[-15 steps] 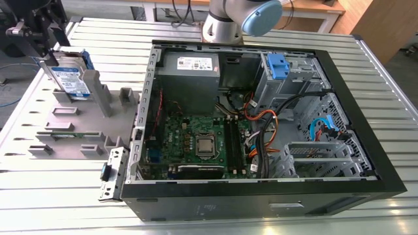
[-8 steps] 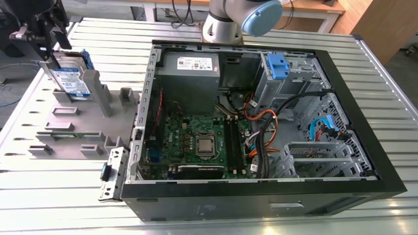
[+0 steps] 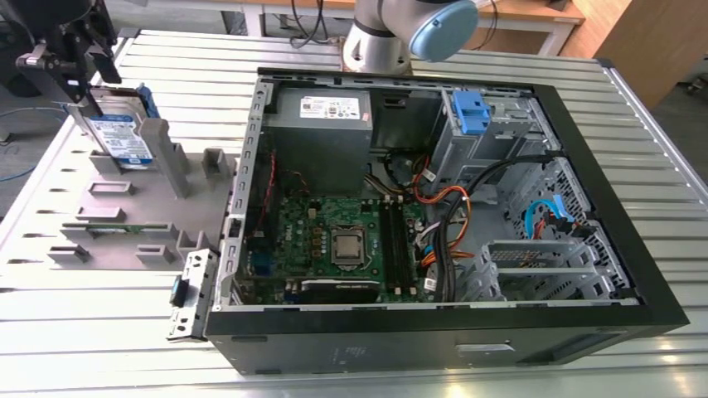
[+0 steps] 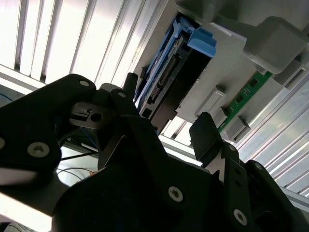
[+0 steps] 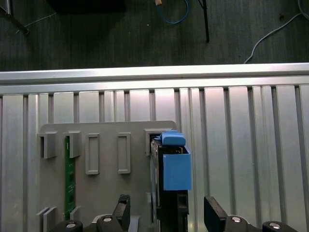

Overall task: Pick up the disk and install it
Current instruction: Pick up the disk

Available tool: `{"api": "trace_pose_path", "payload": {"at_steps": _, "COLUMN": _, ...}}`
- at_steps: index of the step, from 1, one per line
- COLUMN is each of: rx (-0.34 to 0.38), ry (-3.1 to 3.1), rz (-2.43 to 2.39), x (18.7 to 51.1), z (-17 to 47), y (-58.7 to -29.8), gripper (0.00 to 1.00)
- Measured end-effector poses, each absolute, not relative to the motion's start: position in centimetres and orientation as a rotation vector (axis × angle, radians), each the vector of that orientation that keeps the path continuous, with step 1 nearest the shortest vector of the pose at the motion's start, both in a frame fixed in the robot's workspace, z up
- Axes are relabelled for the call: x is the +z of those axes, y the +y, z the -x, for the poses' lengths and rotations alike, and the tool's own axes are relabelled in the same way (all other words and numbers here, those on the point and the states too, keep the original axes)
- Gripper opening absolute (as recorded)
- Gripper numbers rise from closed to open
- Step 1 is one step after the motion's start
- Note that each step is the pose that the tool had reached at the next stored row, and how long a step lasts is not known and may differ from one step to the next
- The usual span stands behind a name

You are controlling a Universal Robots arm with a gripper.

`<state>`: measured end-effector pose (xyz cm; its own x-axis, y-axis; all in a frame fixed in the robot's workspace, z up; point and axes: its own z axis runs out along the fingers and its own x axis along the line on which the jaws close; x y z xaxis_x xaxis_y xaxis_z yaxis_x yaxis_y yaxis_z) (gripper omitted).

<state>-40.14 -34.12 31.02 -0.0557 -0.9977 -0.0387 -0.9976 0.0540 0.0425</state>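
First wrist view: hand (image 5: 168, 212) released, fingers (image 5: 122, 207) astride the disk (image 5: 175, 169), a gap showing at each side; nothing gripped. Disk upright on edge in a slot of the grey rack (image 5: 106, 193), blue carrier outermost.
Exterior view: rack on the slatted surface (image 3: 99, 348), just beside the open computer case (image 3: 443, 207); hand poised directly above the disk.
Step in hand, by judgement: pick-up, approach stage; install not begun.
Next move, by judgement: calls for fingers closing squarely on the two flat faces, then a straight lift clear of the slot, no tilt.
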Motion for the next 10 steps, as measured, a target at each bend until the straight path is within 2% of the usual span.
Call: {"api": "trace_pose_path", "payload": {"at_steps": 10, "rx": -0.09, "ry": -2.28, "rz": -2.158, "x": 30.0, "z": 40.1, "y": -34.1, "gripper": 0.7}}
